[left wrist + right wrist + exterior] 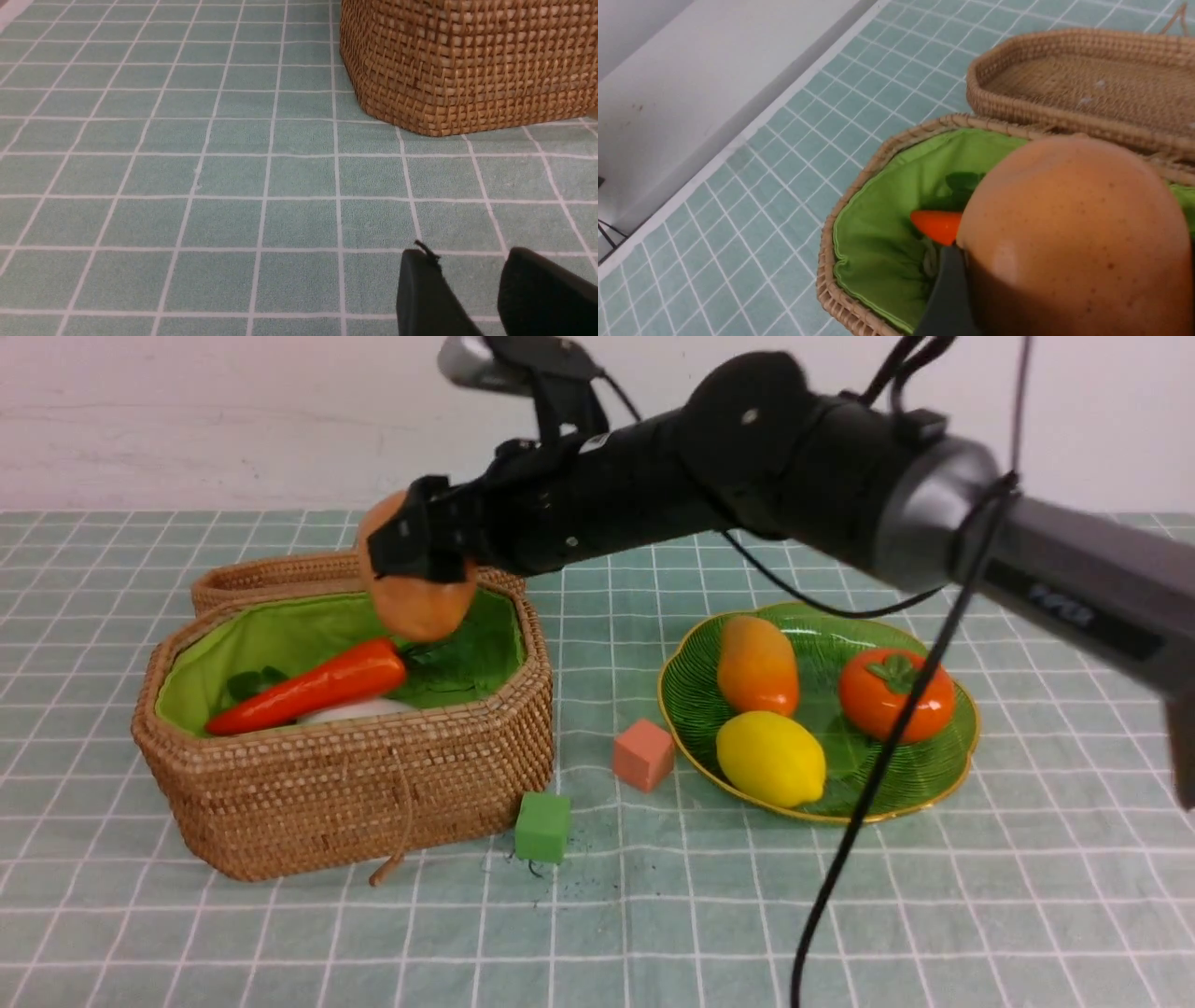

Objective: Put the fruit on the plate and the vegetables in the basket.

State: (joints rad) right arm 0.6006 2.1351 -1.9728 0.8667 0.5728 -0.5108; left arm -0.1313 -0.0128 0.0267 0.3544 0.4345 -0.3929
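My right gripper (415, 549) hangs over the open wicker basket (345, 747), shut on the tan-brown potato (415, 602). In the right wrist view the potato (1073, 233) fills the space beside one dark finger (948, 289). Inside the green-lined basket (826, 261) lie the red pepper (308, 698) and the white radish (359, 711) with its dark leaves. The green glass plate (934, 775) holds the mango (757, 665), the lemon (770, 758) and the persimmon (896, 693). My left gripper (467, 256) is open and empty, low over the cloth near the basket's wall (467, 60).
The basket's lid (271, 574) lies folded back behind it. A salmon cube (643, 754) and a green cube (542, 827) stand on the checked cloth between basket and plate. A black cable (868, 775) of the right arm hangs across the plate's front.
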